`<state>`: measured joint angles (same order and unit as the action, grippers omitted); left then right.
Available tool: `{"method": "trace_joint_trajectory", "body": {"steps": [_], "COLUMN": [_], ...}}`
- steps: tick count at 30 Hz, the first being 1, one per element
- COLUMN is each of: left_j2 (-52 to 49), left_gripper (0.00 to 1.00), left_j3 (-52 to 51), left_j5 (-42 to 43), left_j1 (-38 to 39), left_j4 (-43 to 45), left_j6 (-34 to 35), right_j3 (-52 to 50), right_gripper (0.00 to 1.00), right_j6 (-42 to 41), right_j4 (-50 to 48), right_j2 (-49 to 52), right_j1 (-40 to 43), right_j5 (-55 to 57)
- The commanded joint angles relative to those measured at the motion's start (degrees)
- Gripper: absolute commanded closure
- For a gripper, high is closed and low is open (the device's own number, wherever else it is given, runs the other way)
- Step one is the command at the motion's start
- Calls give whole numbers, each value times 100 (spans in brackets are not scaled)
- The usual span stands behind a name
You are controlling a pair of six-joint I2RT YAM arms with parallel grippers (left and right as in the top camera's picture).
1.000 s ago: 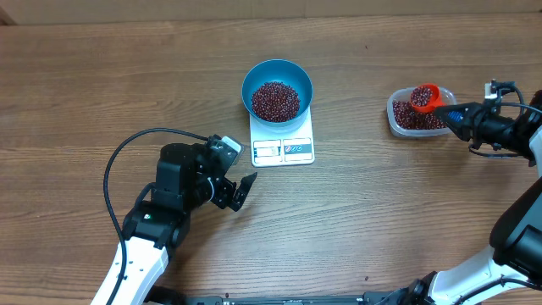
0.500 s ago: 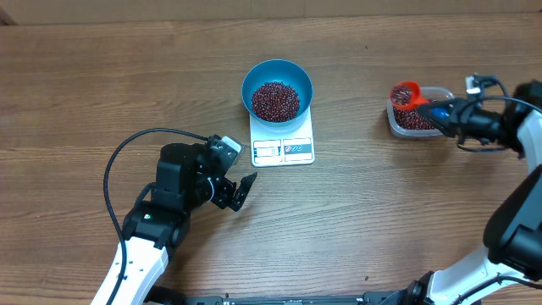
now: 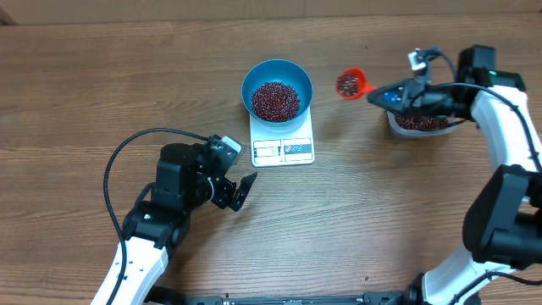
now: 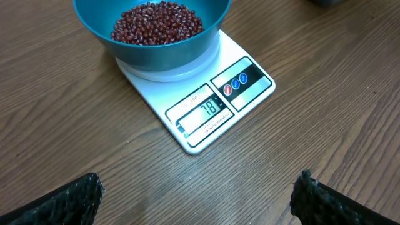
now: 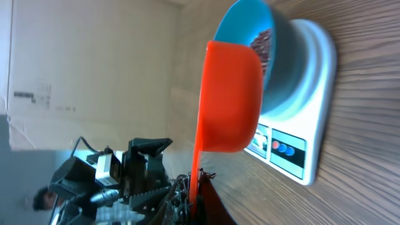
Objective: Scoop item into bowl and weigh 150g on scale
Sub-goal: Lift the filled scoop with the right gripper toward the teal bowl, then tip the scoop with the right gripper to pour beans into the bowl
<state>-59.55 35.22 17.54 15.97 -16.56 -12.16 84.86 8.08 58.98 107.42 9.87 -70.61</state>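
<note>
The light blue bowl (image 3: 246, 85) stands on the white scale (image 3: 284, 151) and holds a heap of dark red beans (image 3: 275, 101). My right gripper (image 3: 385, 95) is shut on the handle of an orange scoop (image 3: 349, 83). The scoop is loaded with beans and hangs in the air right of the bowl. In the right wrist view the scoop (image 5: 228, 100) hovers in front of the bowl (image 5: 284, 69). My left gripper (image 3: 237, 191) rests open, below and left of the scale. From the left wrist the bowl (image 4: 169, 56) and scale (image 4: 244, 81) lie ahead, with the display reading 78.
A clear plastic tub (image 3: 415, 124) with more beans sits at the right, partly under my right arm. A black cable (image 3: 127, 148) loops over the table beside the left arm. Bare wood surrounds the scale.
My right gripper has lifted the loaded scoop out of the tub and carried it left toward the bowl. The left arm has not moved.
</note>
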Motion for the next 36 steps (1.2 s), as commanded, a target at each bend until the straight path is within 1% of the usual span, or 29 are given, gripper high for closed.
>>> {"method": "trace_joint_trajectory", "body": {"steps": [1,4,8,13,18,22,27,30,33,36], "left_j2": [-44,-44,-44,-44,-44,-44,-44,-44,-44,-44], "left_gripper": [0,0,0,0,1,0,0,0,0,1], "left_j3": [2,2,2,2,2,2,2,2,2,2], "left_j5": [-13,-13,-13,-13,-11,-13,-13,-13,-13,-13], "left_j1": [-20,-20,-20,-20,-20,-20,-20,-20,-20,-20], "left_j4": [7,9,7,7,7,7,7,7,7,7], "left_j6": [61,61,61,61,61,61,61,61,61,61], "right_j3": [184,184,186,205,450,772,1027,1078,1086,1091], "right_gripper": [96,96,96,96,96,96,96,96,96,96], "right_j6": [-282,-695,-1456,-1904,-1926,-1917,-1633,-1366,-1353,-1001], "right_j4": [-216,-654,-1414,-1873,-1773,-1593,-1434,-1390,-1373,-1370], "right_j2": [-4,-4,-4,-4,-4,-4,-4,-4,-4,-4], "right_j1": [-385,-737,-1279,-1738,-2157,-2533,-3023,-3294,-3530,-3718], "right_j5": [-192,-52,597,1438,2618,3823,5298,5978,6773,7197]}}
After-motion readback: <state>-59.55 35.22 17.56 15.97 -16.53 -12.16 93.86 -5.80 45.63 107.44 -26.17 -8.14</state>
